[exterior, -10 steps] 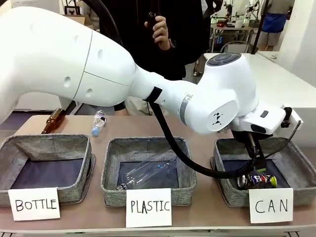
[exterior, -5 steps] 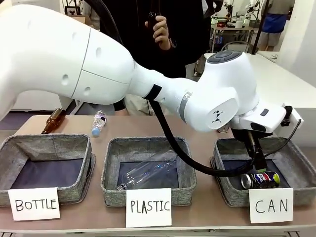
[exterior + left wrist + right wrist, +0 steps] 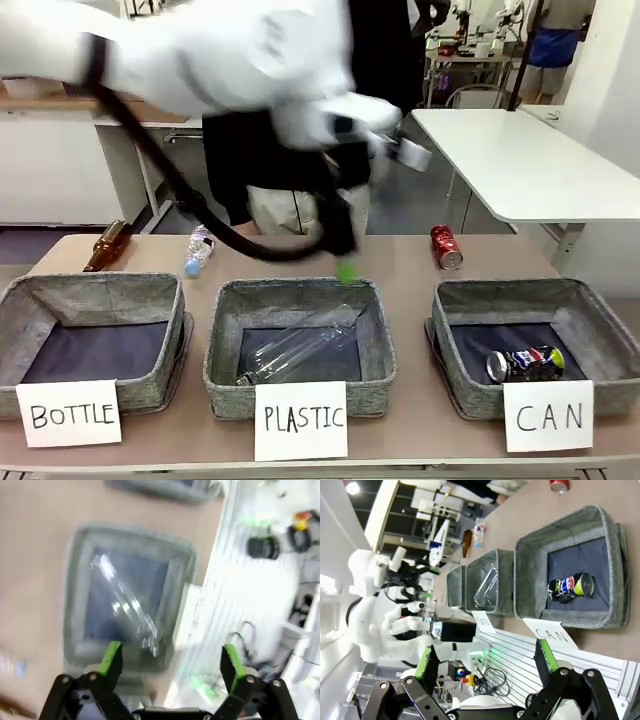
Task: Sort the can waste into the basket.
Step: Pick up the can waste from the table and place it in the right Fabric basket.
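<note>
My left gripper (image 3: 170, 662) is spread wide with nothing between its green pads, blurred with motion above the middle basket (image 3: 226, 300); my right gripper (image 3: 487, 662) is likewise wide open and empty, held back off the table's near edge. With one can dealt with, the step in hand, as I judge it, is fetching the red can (image 3: 445, 247), which lies on its side on the bare table just behind the CAN basket (image 3: 605, 322). To do it well I should come down from above with my fingers either side of its round body, close across the middle so it cannot roll away, then lift clear of the basket's rear wall before letting go. The black printed can (image 3: 523, 363) lies inside that basket on its dark bottom. The middle basket, signed PLASTIC, holds a clear plastic bottle (image 3: 300, 349); the BOTTLE basket (image 3: 60, 292) looks empty.
</note>
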Action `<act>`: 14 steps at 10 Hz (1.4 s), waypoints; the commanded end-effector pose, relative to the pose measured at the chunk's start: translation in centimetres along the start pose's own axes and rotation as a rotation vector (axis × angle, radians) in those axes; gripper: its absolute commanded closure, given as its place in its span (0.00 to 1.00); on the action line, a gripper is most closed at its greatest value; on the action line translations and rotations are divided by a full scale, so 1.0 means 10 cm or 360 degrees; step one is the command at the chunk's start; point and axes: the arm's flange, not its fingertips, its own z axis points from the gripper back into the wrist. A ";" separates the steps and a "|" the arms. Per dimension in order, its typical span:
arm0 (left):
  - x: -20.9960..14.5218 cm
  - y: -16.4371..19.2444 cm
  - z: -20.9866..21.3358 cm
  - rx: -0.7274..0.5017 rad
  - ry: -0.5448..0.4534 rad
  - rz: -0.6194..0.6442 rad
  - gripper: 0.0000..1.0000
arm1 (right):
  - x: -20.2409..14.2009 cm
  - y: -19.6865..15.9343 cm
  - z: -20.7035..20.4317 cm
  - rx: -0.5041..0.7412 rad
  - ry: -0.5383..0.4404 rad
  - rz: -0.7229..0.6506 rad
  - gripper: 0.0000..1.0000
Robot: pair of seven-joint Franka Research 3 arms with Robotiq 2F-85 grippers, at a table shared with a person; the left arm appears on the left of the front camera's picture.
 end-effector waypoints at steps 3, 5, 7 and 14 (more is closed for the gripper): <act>-2.58 0.97 1.19 -0.0317 -0.0600 0.0927 0.00 | 0.04 0.04 -0.02 -0.0003 -0.0020 -0.0035 0.00; -3.59 0.92 1.43 -0.0612 -0.1097 0.1018 0.00 | 0.04 0.04 -0.02 -0.0003 -0.0020 -0.0035 0.00; -4.53 0.63 1.41 -0.0610 -0.1597 0.1141 0.00 | 0.04 0.04 -0.02 -0.0003 -0.0020 -0.0035 0.00; -4.47 0.81 1.56 -0.0645 -0.1253 0.1135 0.00 | 0.04 0.04 -0.02 -0.0003 -0.0020 -0.0035 0.00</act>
